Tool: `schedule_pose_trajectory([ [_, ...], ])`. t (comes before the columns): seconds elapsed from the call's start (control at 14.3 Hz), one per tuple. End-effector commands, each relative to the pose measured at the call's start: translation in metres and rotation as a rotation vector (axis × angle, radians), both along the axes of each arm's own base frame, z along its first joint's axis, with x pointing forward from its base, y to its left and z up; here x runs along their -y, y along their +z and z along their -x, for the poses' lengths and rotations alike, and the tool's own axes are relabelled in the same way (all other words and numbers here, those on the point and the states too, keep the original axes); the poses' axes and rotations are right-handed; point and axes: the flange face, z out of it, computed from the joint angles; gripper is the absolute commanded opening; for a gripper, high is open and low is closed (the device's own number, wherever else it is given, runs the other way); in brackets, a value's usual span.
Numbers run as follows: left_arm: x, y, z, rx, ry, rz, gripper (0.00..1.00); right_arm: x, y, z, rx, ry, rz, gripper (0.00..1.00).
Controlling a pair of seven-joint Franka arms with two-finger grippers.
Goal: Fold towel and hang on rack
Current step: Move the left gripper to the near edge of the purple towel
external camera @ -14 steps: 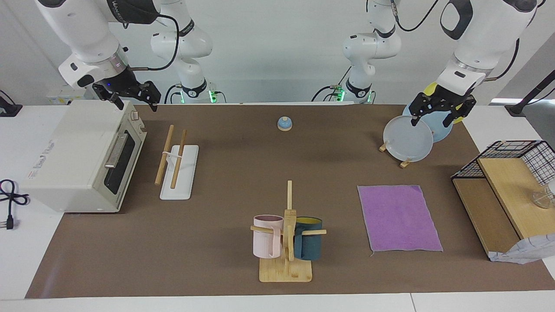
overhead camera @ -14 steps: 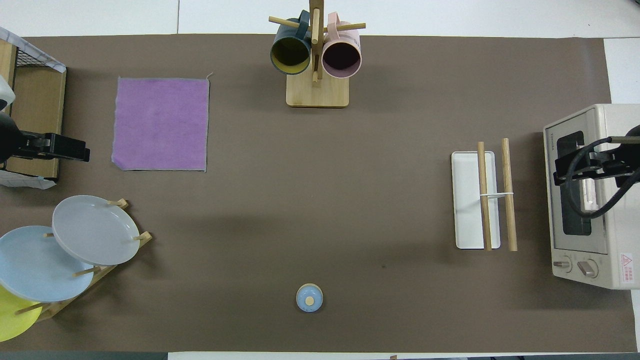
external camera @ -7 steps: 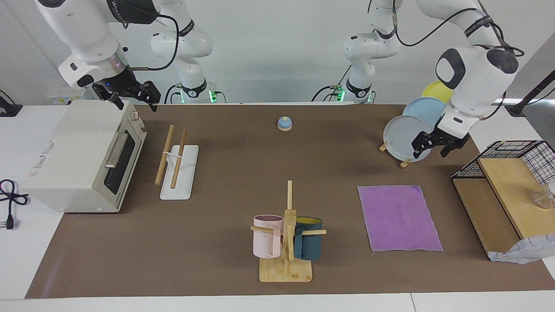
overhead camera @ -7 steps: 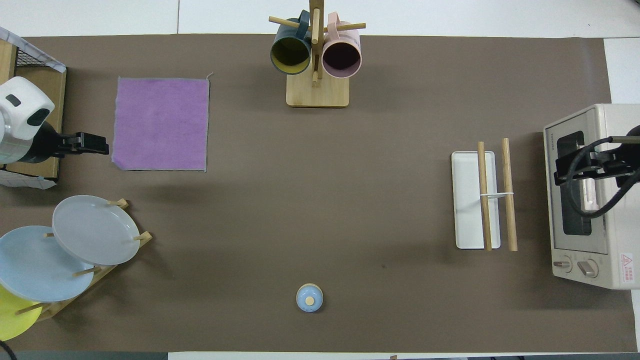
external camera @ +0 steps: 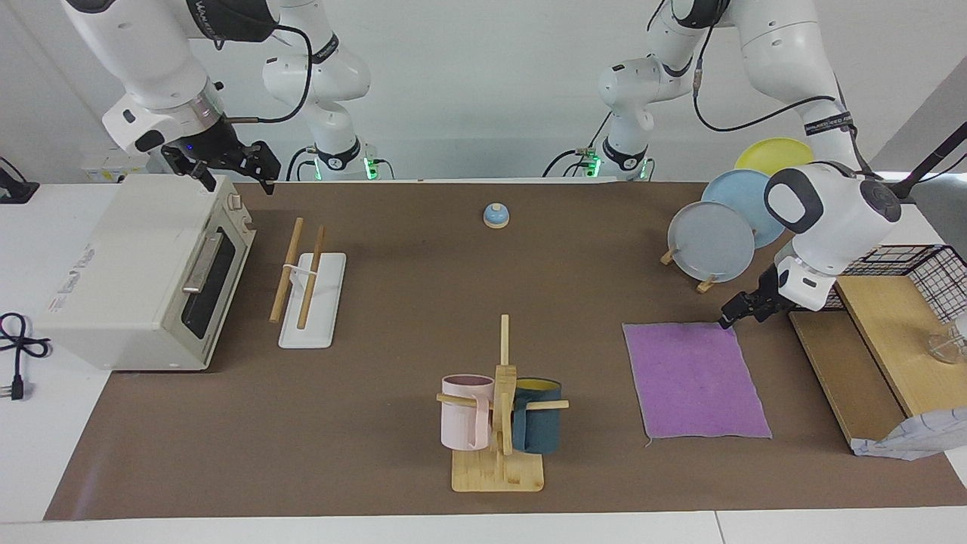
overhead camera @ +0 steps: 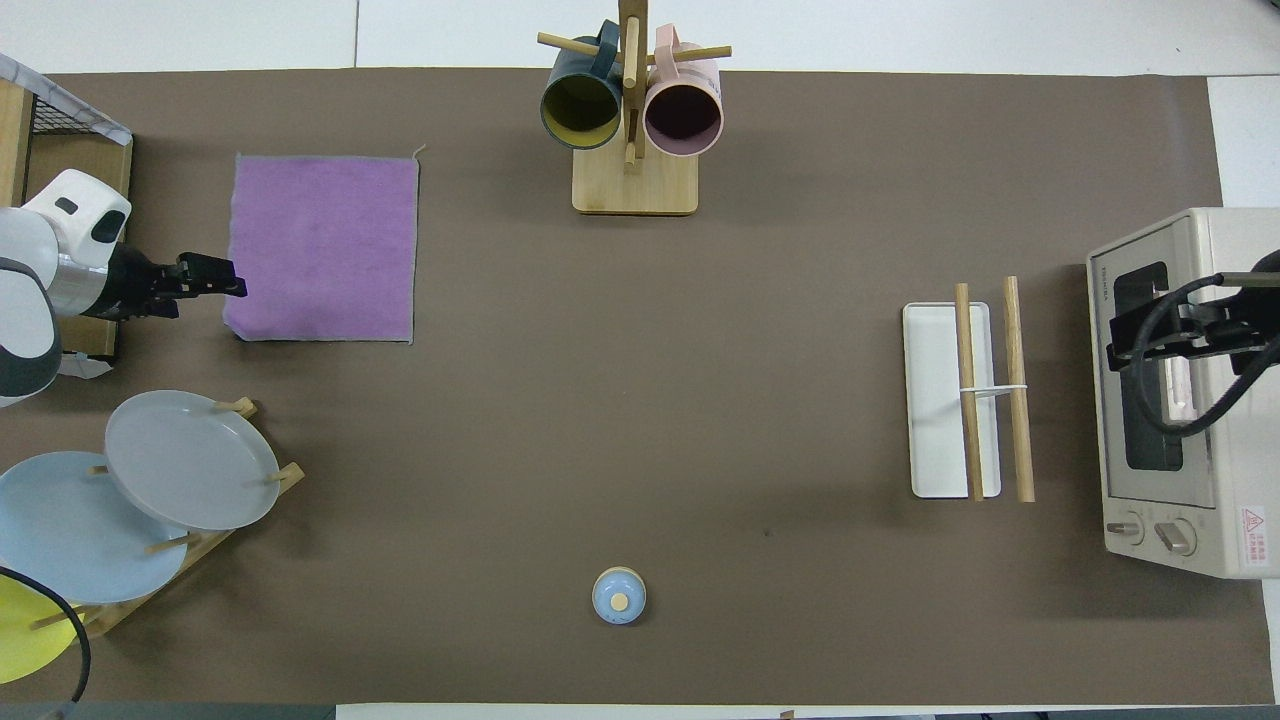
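Item: towel [external camera: 693,380], purple, spread flat, toward the left arm's end from the mug tree [external camera: 499,412]. Likely thin, limp, light; take a corner.
Left gripper [external camera: 731,316]: at its robot-side corner, fingers apart.
Right gripper [external camera: 230,171]: waiting, apart, over the oven [external camera: 143,272].

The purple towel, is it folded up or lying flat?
Spread flat. The towel lies as one single layer on the brown mat, all four corners showing, with no fold in it.
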Motion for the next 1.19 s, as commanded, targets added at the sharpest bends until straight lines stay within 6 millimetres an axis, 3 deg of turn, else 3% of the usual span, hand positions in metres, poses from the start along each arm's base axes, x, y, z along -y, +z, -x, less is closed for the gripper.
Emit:
schedule_pose_trajectory([
  [0.0, -0.012, -0.013, -0.013, 0.002, 0.03, 0.026, 0.95, 0.001, 0.001, 0.007, -0.004, 0.031, -0.02, 1.0],
  [0.35, -0.028, -0.031, -0.005, -0.033, 0.078, 0.047, 0.81, 0.0, 0.0, 0.006, 0.002, 0.031, -0.02, 1.0],
  [0.63, -0.027, -0.041, -0.001, -0.053, 0.102, 0.068, 0.66, 0.008, 0.001, 0.006, 0.002, 0.013, -0.02, 1.0],
  [1.12, -0.025, -0.049, 0.004, -0.076, 0.116, 0.071, 0.52, 0.009, 0.001, 0.006, -0.001, 0.014, -0.019, 1.0],
])
